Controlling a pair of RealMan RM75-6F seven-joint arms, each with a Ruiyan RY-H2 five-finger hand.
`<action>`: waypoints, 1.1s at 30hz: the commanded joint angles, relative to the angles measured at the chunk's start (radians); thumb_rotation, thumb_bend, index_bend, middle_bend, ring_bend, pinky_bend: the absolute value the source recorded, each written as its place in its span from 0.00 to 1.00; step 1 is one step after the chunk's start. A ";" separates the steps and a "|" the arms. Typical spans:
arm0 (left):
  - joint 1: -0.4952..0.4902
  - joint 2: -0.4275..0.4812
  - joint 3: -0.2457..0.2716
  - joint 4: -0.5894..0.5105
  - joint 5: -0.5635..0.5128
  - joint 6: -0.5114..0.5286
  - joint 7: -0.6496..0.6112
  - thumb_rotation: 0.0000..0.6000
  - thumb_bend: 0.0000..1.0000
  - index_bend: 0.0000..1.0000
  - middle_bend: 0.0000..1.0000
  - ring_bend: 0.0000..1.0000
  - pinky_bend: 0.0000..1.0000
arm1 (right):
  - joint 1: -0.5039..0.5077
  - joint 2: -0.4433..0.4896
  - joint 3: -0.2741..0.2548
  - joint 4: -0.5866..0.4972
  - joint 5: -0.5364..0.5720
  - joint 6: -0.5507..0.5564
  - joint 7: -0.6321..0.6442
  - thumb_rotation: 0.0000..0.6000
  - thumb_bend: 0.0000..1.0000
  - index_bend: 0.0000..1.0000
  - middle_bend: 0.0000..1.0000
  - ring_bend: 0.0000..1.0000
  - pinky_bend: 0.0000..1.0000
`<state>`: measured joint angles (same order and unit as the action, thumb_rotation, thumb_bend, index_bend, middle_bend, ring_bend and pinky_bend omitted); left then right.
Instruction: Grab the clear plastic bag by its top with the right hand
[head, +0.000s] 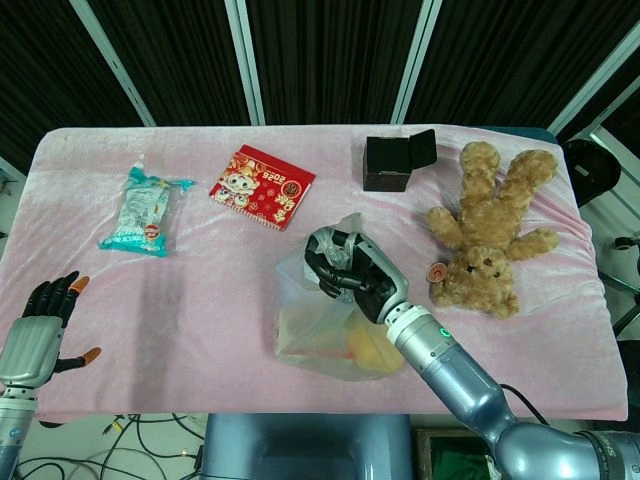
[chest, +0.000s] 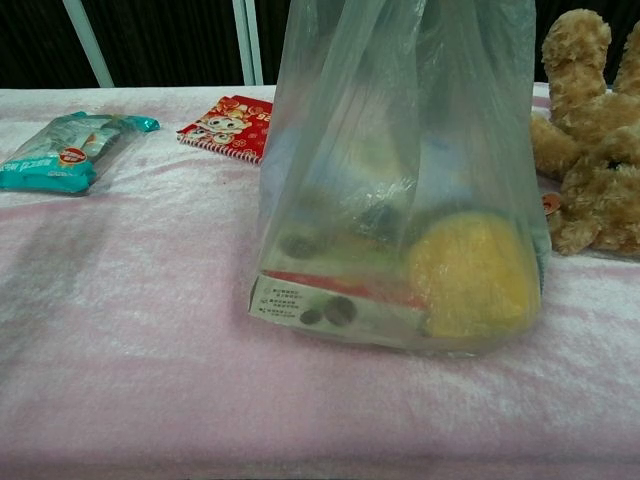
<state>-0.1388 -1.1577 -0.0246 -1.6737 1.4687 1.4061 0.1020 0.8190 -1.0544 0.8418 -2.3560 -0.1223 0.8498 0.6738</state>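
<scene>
The clear plastic bag stands near the table's front middle, holding a yellow ball, a flat box and other items. My right hand grips the bag's gathered top from the side, fingers curled tight around the plastic. In the chest view the bag fills the centre, its top and the right hand out of frame. My left hand hovers off the table's front left corner, fingers spread, holding nothing.
A teal snack packet lies at the back left, a red booklet beside it. A black box sits at the back centre. A brown teddy bear lies to the right of the bag. Pink cloth covers the table.
</scene>
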 joint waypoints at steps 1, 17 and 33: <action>0.000 0.000 0.000 0.000 0.000 0.000 0.000 1.00 0.00 0.00 0.00 0.00 0.01 | 0.006 0.011 0.005 0.000 0.008 0.000 0.003 1.00 0.64 0.87 0.91 0.90 1.00; 0.002 0.003 0.000 -0.002 -0.002 0.002 -0.005 1.00 0.00 0.00 0.00 0.00 0.01 | 0.132 0.144 0.141 0.000 0.176 0.041 0.006 1.00 0.65 0.87 0.91 0.90 1.00; 0.007 0.005 0.003 -0.003 0.003 0.009 -0.006 1.00 0.00 0.00 0.00 0.00 0.01 | 0.275 0.320 0.298 0.034 0.464 0.126 -0.024 1.00 0.65 0.87 0.91 0.90 1.00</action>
<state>-0.1320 -1.1524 -0.0217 -1.6767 1.4715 1.4146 0.0958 1.0841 -0.7493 1.1252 -2.3325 0.3218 0.9742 0.6528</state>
